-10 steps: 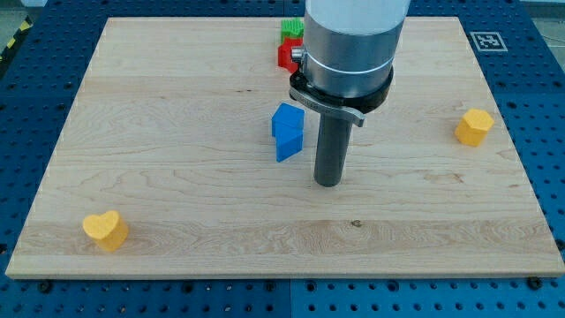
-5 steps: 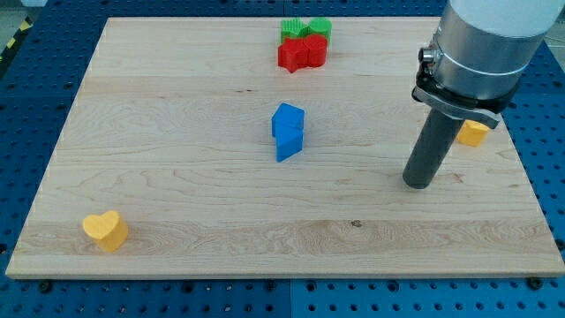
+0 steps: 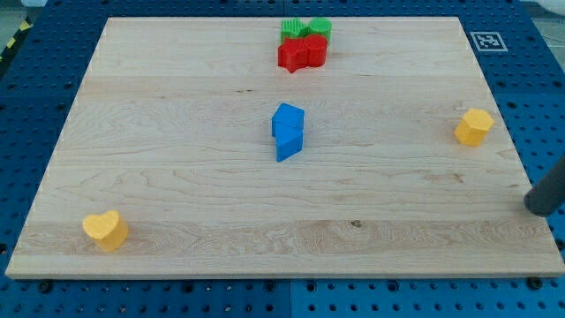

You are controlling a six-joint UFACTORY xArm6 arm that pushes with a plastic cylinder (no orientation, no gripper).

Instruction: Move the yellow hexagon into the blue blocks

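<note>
The yellow hexagon sits near the board's right edge. The blue blocks, two pressed together, stand near the board's middle, far to the hexagon's left. My tip shows at the view's right edge, just off the board's right side, below and to the right of the hexagon and apart from it.
A yellow heart lies at the board's lower left. Red blocks and green blocks cluster at the top middle. The wooden board lies on a blue pegboard; a marker tag is at the top right.
My rod has swept to the right, from beside the blue blocks past the hexagon to the view's right edge. No block has moved.
</note>
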